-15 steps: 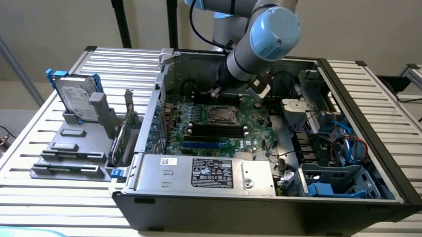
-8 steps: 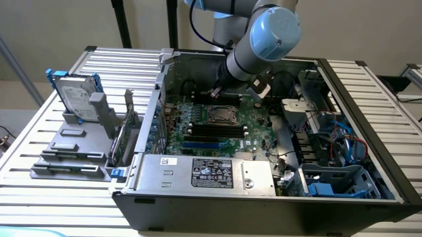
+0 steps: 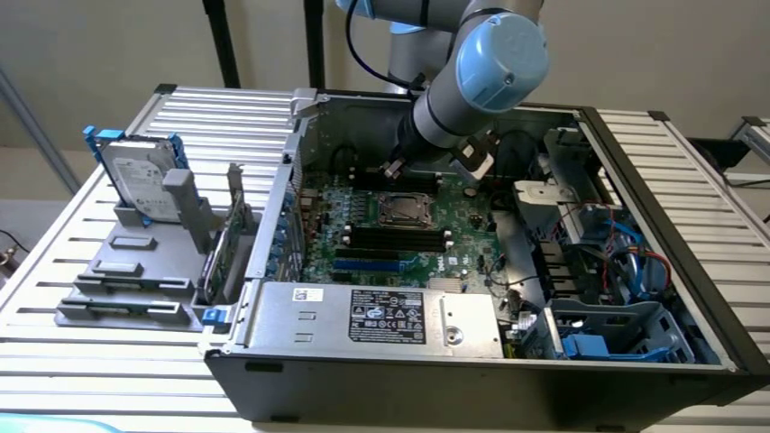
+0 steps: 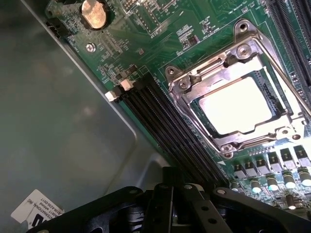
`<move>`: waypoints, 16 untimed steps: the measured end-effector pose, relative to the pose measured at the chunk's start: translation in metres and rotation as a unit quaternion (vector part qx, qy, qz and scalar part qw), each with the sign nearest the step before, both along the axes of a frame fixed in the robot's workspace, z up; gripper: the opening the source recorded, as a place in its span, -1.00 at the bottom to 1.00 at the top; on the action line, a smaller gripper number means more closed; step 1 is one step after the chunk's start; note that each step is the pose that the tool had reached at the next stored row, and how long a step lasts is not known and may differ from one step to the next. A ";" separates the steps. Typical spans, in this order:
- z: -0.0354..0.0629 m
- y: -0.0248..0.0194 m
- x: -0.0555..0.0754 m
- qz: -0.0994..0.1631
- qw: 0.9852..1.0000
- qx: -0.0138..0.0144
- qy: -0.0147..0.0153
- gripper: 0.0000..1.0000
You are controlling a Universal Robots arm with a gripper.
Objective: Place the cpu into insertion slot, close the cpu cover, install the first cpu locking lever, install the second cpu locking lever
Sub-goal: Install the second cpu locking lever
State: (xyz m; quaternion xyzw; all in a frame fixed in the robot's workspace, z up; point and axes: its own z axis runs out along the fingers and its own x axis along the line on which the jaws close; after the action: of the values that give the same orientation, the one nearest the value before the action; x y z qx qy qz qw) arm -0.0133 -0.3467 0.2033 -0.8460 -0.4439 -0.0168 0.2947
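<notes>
The black, matte metal gripper (image 4: 170, 194) is clenched shut with nothing between its fingers, hanging above the green circuit board (image 4: 160, 43) inside the open dark-grey computer case (image 3: 626, 162). In the exterior view the grey, blue-capped robot arm (image 3: 475, 81) reaches down into the case near its far wall. Just beside the gripper run long black ribbed memory slots (image 4: 170, 126), straight and parallel. Past them lies the square insertion slot (image 4: 272, 99), near the middle of the board. The small flat square cpu (image 4: 235, 104) sits in it, its silvery-beige top smooth and glaring with reflected light. The thin silver metal cpu cover (image 4: 194, 82), a stamped frame with a large square window, lies flat down around the chip, held at its corners by round screws. A thin wire locking lever (image 4: 286, 77) runs along one edge of the frame. A round coin battery (image 4: 93, 13) shines near the board's corner.
</notes>
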 end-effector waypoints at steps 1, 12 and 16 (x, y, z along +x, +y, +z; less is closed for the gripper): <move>0.0000 0.0000 0.000 0.000 1.000 0.000 0.000 -0.79; 0.0000 0.0000 0.000 0.000 1.000 0.003 0.000 -0.79; 0.0000 0.0000 0.000 0.000 1.000 0.004 0.000 -0.79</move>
State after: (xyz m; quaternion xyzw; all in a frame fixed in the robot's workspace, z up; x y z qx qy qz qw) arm -0.0133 -0.3467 0.2033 -0.8448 -0.4438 -0.0187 0.2983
